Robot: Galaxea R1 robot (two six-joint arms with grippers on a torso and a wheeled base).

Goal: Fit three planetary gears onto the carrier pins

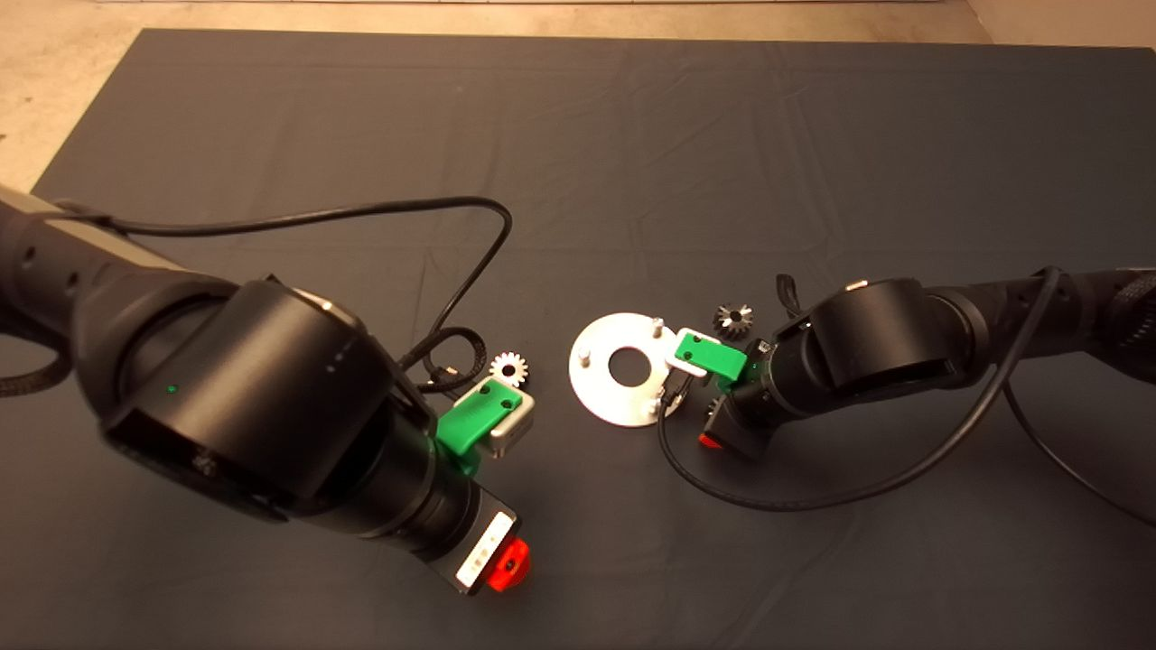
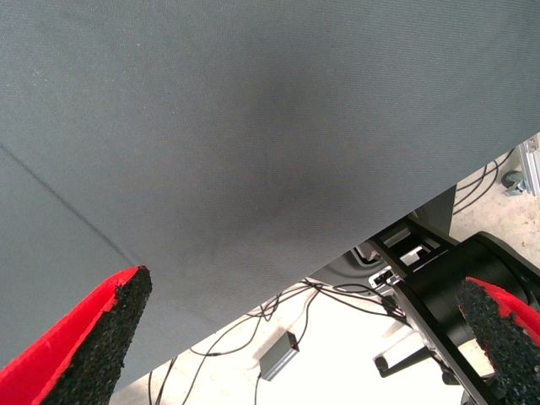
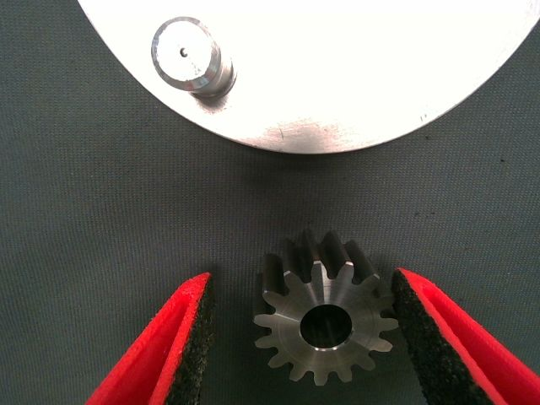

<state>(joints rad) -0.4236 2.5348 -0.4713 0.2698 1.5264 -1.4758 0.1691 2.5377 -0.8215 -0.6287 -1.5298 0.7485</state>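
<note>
The shiny round disc (image 1: 603, 390) lies mid-mat, with three carrier pins (image 1: 657, 322) plainly visible on it. In the right wrist view the disc (image 3: 337, 76) and one pin (image 3: 192, 67) lie just beyond the fingers. My right gripper (image 1: 713, 420) points down at the disc's near right edge. It (image 3: 302, 283) is open, with its fingers on either side of a planetary gear (image 3: 327, 321) that lies flat on the mat. A dark gear (image 1: 733, 320) lies right of the disc and a silver gear (image 1: 508, 367) lies left of it. My left gripper (image 1: 501, 564) hovers left of the disc, open and empty (image 2: 304, 287).
The dark mat (image 1: 632, 135) covers the table. Black cables (image 1: 795, 501) loop over it near both arms. The left wrist view looks past the mat's edge at the floor, with cables and a small grey box (image 2: 280, 354).
</note>
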